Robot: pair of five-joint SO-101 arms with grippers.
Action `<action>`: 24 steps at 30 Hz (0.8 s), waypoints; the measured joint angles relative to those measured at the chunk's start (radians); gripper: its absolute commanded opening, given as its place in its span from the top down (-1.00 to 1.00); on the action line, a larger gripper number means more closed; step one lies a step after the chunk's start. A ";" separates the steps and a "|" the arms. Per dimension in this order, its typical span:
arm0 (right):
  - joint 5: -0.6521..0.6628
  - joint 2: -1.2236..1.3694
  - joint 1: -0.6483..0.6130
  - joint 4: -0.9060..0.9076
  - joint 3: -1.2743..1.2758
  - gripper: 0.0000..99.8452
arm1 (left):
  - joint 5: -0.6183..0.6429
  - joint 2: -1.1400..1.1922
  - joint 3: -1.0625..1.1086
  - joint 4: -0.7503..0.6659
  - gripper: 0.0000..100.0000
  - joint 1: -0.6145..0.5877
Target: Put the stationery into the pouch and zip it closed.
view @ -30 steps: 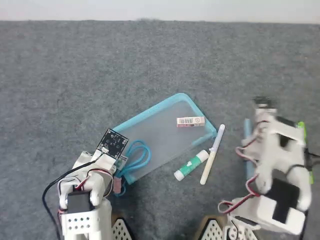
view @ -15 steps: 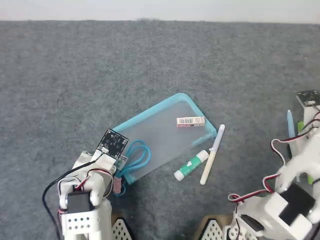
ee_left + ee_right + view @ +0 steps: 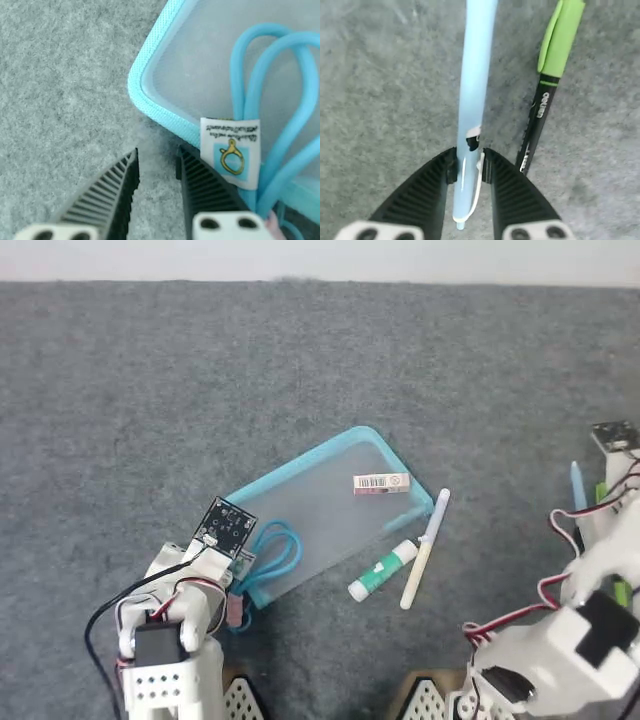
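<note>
Right wrist view: R pincer [image 3: 469, 160] clamps 1 blue pen [image 3: 475, 75]; left wrist view: L pincer [image 3: 157, 160] apart by 1 pouch [image 3: 145, 50].

The left arm [image 3: 165, 650] and right arm [image 3: 560, 665] are white, with black ribbed fingers [image 3: 115, 185] and cables [image 3: 105, 615].

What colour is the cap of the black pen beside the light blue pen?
The cap is bright green, clearest in the right wrist view.
</note>
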 measured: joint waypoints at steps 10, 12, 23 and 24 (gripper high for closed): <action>-0.002 0.037 0.015 0.009 -0.040 0.71 | 0.000 0.000 0.000 0.000 0.78 0.000; -0.002 0.037 0.012 0.040 -0.040 0.71 | 0.000 0.000 0.000 0.000 0.78 0.000; -0.410 -0.193 -0.388 0.233 0.101 0.71 | 0.000 0.000 0.000 0.000 0.78 0.000; -0.460 -0.230 -0.454 0.207 0.158 0.71 | 0.000 0.000 0.000 0.000 0.78 0.000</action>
